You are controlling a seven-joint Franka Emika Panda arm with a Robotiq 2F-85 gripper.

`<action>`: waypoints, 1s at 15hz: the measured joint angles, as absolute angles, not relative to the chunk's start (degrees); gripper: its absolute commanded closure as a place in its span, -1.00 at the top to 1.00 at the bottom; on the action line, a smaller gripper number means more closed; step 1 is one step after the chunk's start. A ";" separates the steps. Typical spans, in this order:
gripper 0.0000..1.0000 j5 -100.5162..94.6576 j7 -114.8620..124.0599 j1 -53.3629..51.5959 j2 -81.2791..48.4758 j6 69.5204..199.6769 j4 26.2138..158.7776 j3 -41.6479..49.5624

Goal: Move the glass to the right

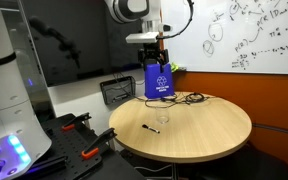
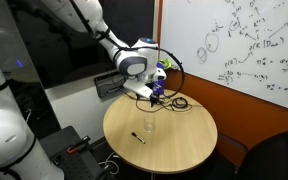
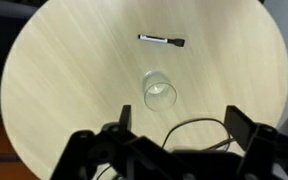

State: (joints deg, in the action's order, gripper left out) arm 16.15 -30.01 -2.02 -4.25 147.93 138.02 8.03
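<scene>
Glass (image 3: 160,90) is upright on the round wooden table (image 3: 64,80). Long axis is vertical and the mouth points up; the wrist view looks almost straight down into the rim. It sits roughly mid-table, and nothing touches it.

Gripper (image 3: 179,125) is released: jaws spread wide, nothing held. In the wrist view the fingers (image 3: 124,118) come in from the bottom edge. The glass lies ahead of them, apart, not between the tips, and a bit nearer the picture-left finger.

In an exterior view the gripper (image 1: 156,55) hangs high, by the top of the blue bag (image 1: 158,84). The glass (image 1: 162,117) is lower, on the near side of the bag.

Black marker (image 3: 162,41) lies flat, beyond the glass in the wrist view, close but not touching. A black cable (image 1: 191,98) loops on the table beside the bag.
</scene>
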 measured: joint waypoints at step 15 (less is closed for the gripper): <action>0.98 9.49 -17.02 4.25 -42.92 152.54 109.05 -1.10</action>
State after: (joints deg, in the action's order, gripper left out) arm 9.49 -17.02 4.25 -42.92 152.54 109.05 -1.10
